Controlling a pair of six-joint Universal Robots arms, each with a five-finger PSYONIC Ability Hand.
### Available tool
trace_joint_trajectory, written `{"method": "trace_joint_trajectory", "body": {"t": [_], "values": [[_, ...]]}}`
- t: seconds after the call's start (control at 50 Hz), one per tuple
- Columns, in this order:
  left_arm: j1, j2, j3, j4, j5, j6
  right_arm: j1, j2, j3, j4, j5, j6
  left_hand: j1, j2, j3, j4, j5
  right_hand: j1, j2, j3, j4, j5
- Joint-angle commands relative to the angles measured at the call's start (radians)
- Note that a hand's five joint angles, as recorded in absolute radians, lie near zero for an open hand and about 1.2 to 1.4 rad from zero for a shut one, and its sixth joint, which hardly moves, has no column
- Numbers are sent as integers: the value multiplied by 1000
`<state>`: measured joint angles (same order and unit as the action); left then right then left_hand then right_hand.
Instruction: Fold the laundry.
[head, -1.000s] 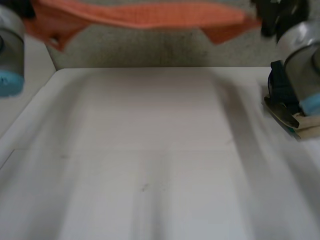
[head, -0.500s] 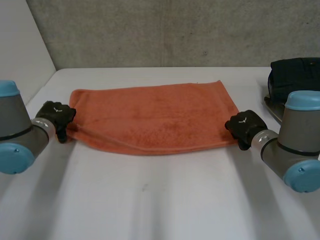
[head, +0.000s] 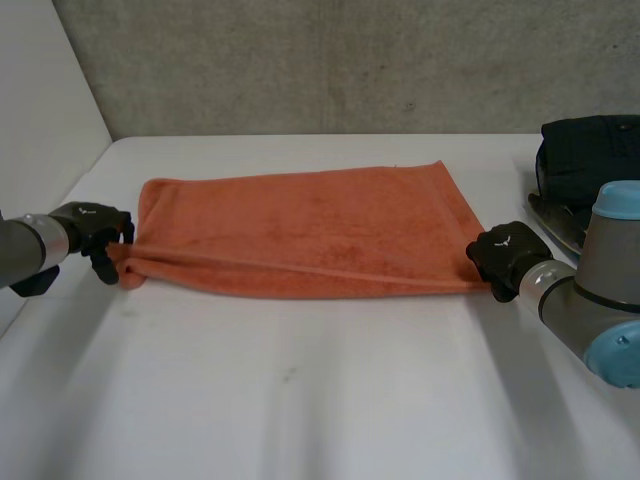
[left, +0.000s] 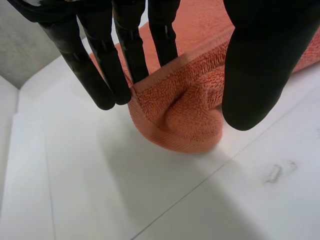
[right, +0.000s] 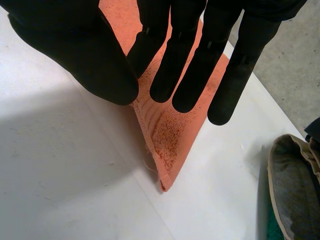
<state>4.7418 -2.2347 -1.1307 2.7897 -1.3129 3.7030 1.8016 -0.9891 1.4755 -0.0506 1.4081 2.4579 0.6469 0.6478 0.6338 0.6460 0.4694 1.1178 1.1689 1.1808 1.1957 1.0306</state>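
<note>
Orange towel (head: 300, 230) lies folded flat on the white table (head: 330, 420), toward the far side and spanning most of its width. Left hand (head: 90, 225) is at the towel's left near corner, and its straight fingers (left: 105, 65) and thumb pinch the bunched corner. Right hand (head: 500, 255) is at the right near corner, pinching the same way, with the corner tip poking out past the fingers (right: 185, 75). Grey concrete wall (head: 330, 60) behind, white panel (head: 40, 90) at left. Dark clothes pile (head: 590, 160) at the table's right edge.

Orange towel (right: 172, 134) corner, seemingly in hand (right: 85, 55)
</note>
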Motion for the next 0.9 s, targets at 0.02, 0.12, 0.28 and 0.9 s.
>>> {"method": "trace_joint_trajectory", "body": {"t": [0.02, 0.12, 0.28, 0.9], "values": [[0, -45, 113, -130, 20, 6, 1, -2, 0, 0, 0, -8, 192, 191, 205, 193, 195, 279, 227, 215, 201, 191], [-3, -88, 175, -156, -2, 11, -1, -3, 3, 0, -1, -11, 365, 364, 378, 366, 368, 279, 227, 215, 201, 191], [-23, -126, 206, -156, -48, 47, -13, -17, 6, 3, 0, -24, 749, 748, 762, 750, 752, 279, 227, 215, 201, 191], [-34, 237, -233, -231, -138, 220, -47, -166, -17, 556, -66, -410, 749, 748, 762, 750, 752, 279, 227, 215, 201, 191]]}}
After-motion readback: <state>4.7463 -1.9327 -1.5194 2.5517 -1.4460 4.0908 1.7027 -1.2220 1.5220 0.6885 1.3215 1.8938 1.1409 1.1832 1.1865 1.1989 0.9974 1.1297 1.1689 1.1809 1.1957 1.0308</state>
